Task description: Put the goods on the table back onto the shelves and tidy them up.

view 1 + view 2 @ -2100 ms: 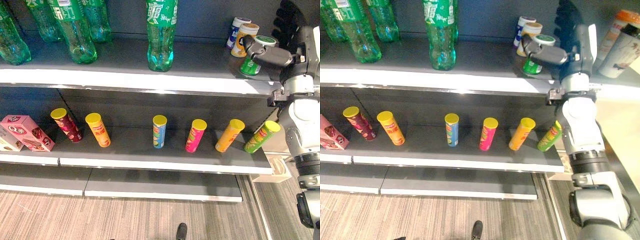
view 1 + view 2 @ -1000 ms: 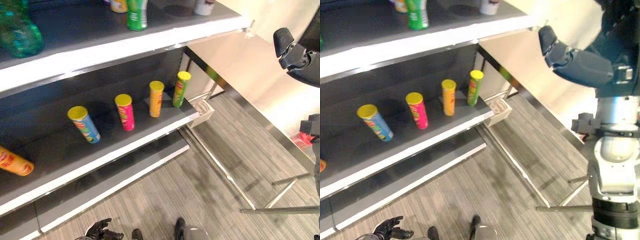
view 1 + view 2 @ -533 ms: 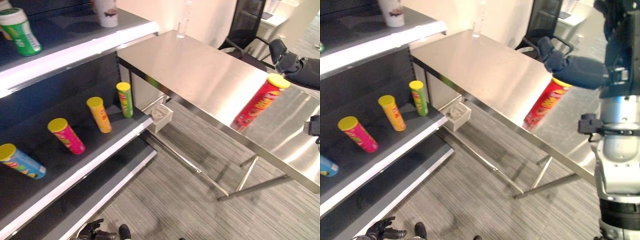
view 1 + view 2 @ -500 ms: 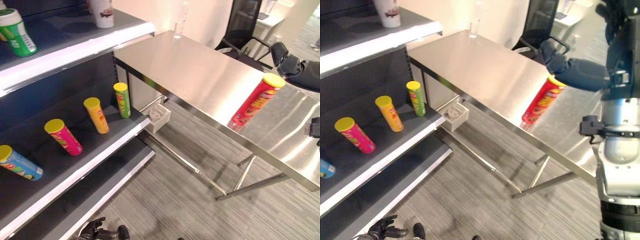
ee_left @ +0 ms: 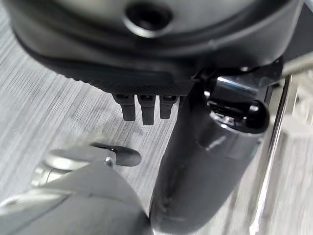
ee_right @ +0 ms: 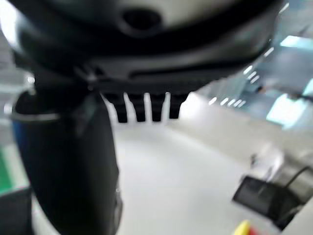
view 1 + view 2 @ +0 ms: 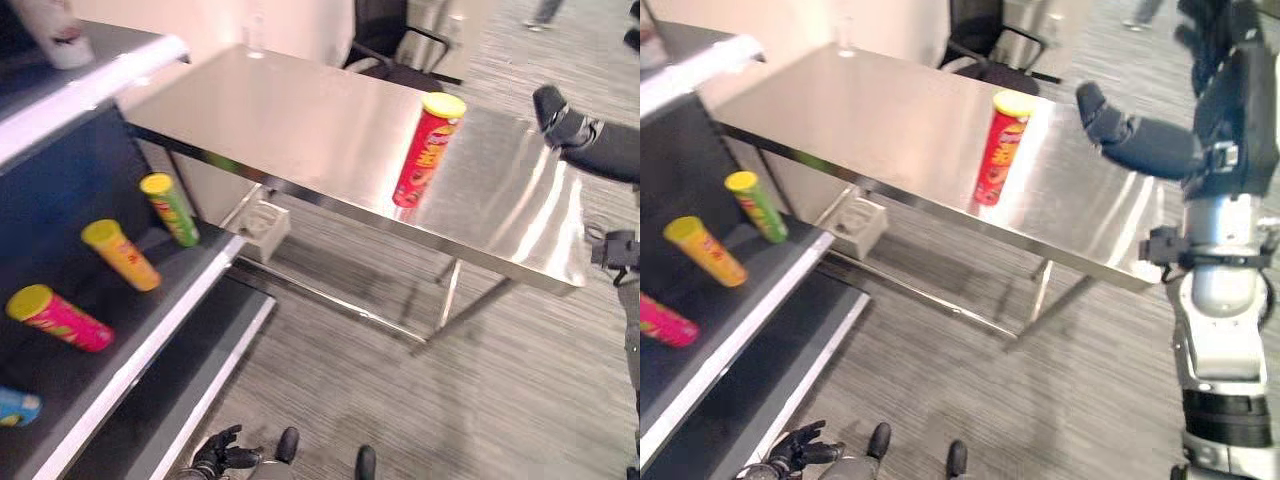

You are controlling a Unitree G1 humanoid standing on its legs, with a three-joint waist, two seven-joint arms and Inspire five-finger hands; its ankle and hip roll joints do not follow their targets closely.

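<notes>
A red tube can with a yellow lid (image 7: 425, 150) stands upright on the steel table (image 7: 280, 110), near its front edge. My right hand (image 7: 1140, 135) hovers above the table's right end, to the right of the can and apart from it, open and holding nothing. Its thumb (image 6: 68, 166) and fingers (image 6: 146, 105) are bare in the right wrist view. My left hand (image 7: 225, 455) hangs low over the floor, fingers relaxed and empty. The shelf (image 7: 150, 320) at the left holds standing cans: green (image 7: 170, 208), orange (image 7: 120, 255), pink (image 7: 58, 318) and blue (image 7: 15, 408).
A white cup (image 7: 50, 25) stands on the top shelf. A small white box (image 7: 262, 218) sits between shelf and table, under the table's edge. A dark chair (image 7: 395, 30) stands behind the table. Striped grey floor (image 7: 400, 400) lies open in front.
The camera has swung right, from the shelves to the steel table. My right hand, earlier by the green tub on the top shelf, has come away empty.
</notes>
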